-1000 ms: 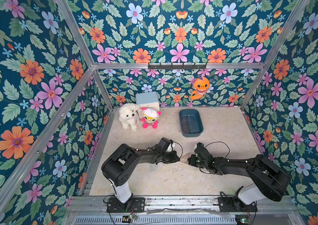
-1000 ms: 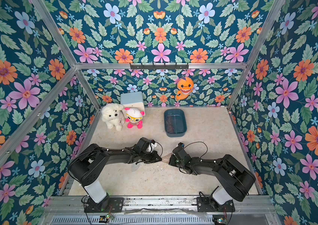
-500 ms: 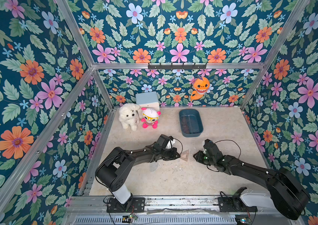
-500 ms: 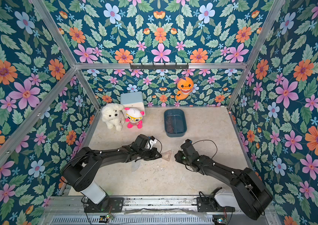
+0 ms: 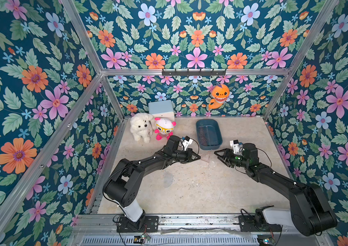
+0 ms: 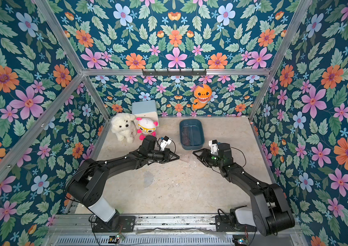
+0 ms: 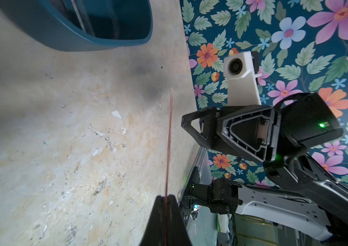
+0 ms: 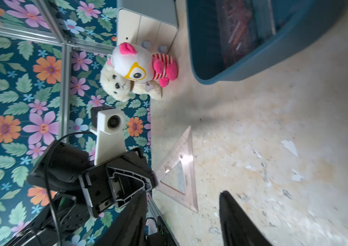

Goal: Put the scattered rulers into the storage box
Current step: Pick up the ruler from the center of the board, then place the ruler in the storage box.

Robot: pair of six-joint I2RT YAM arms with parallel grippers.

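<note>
slippage of the transparent pinkish triangular plastic set square (image 8: pixel 179 170) is the first risk. it is thin and smooth, and the left hand (image 8: pixel 153 181) is clamped shut on only one corner, so most of the sheet juts out unsupported toward the right hand (image 5: pixel 219 158). in the left wrist view it shows edge-on as a fine red line running out from between the closed fingers. a quick swing or wrist turn could, i judge, pivot it in that small grip or flick it onto the mottled beige bench (image 5: pixel 190 187). whether its far tip clears the bench i cannot tell; if it drags, it could be levered out.

the right hand stands just past the free tip, jaws spread and holding nothing. either arm moving along this line could knock the sheet.

the dark teal shallow plastic storage box (image 5: pixel 210 147) sits near, just beyond both hands toward the back wall, with brownish-pink straight rulers (image 8: pixel 237 36) already lying in it. carried low, the set square could catch the near wall, shove the box, or end propped on the rim instead of flat inside.

the white plush dog (image 5: pixel 140 126) and pink-and-white plush doll (image 5: pixel 164 128) stand off to the side, unlikely to interfere.
</note>
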